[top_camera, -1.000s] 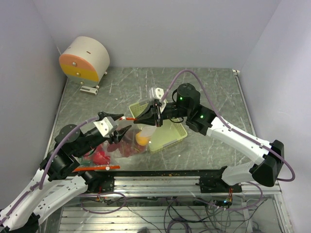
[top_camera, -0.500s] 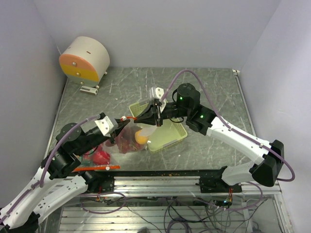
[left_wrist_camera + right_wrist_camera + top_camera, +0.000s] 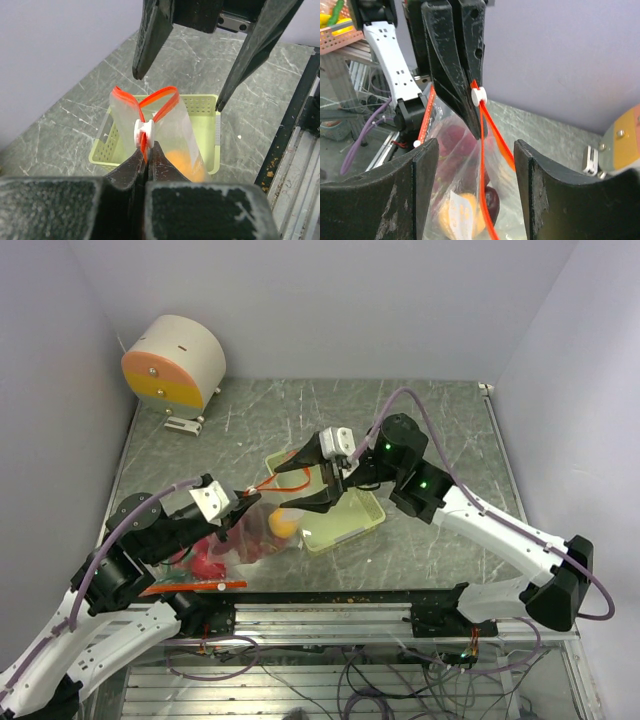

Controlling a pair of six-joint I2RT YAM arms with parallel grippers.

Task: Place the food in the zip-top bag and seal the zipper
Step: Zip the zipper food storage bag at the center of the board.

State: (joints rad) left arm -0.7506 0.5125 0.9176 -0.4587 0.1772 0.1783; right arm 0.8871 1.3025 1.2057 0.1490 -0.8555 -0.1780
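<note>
The main risk is the bag coming loose. It hangs above the desk from one corner, and the left claw pinches only the thin red zipper strip just under the white slider. A sideways tug on the slider could pull that strip out of the pinch, and the bag would drop onto the green tray with its mouth gaping and the food spilling out. The two red lips bow apart in loops, so a slider run along them unaligned may jam or leave a gap. The right claw is spread wide and holds nothing. Its two fingers straddle the open mouth on either side without touching plastic; if it closes off-centre it would grab film rather than the slider. The food sits low in the bag, with an orange and dark red fruit showing through. A red piece lies on the desk by the left arm, seemingly outside the bag, so sealing now would leave it out.
</note>
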